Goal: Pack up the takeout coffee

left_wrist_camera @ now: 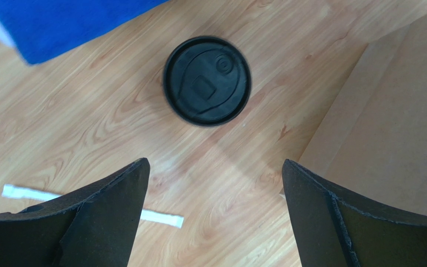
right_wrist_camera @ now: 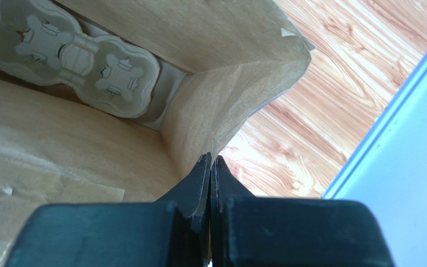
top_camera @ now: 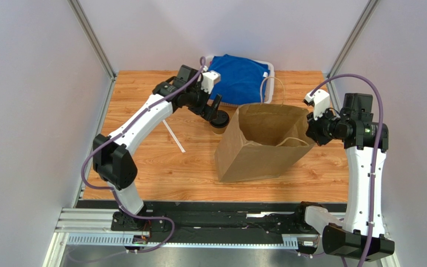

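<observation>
The takeout coffee (top_camera: 219, 123) stands upright on the wooden table just left of the tall brown paper bag (top_camera: 263, 146). In the left wrist view I see its round black lid (left_wrist_camera: 207, 80) from above. My left gripper (top_camera: 215, 110) hovers over it, open and empty (left_wrist_camera: 216, 167), with the lid ahead of the fingertips. My right gripper (top_camera: 311, 129) is shut on the bag's right rim (right_wrist_camera: 211, 158) and holds the bag (right_wrist_camera: 227, 105) open. The grey pulp cup carrier (right_wrist_camera: 71, 61) lies at the bottom of the bag.
A white tray (top_camera: 270, 68) with a blue cloth (top_camera: 238, 78) sits at the back, behind the cup and bag. A white wrapped straw (top_camera: 174, 135) lies on the table left of the cup and also shows in the left wrist view (left_wrist_camera: 160, 218). Grey walls enclose the table.
</observation>
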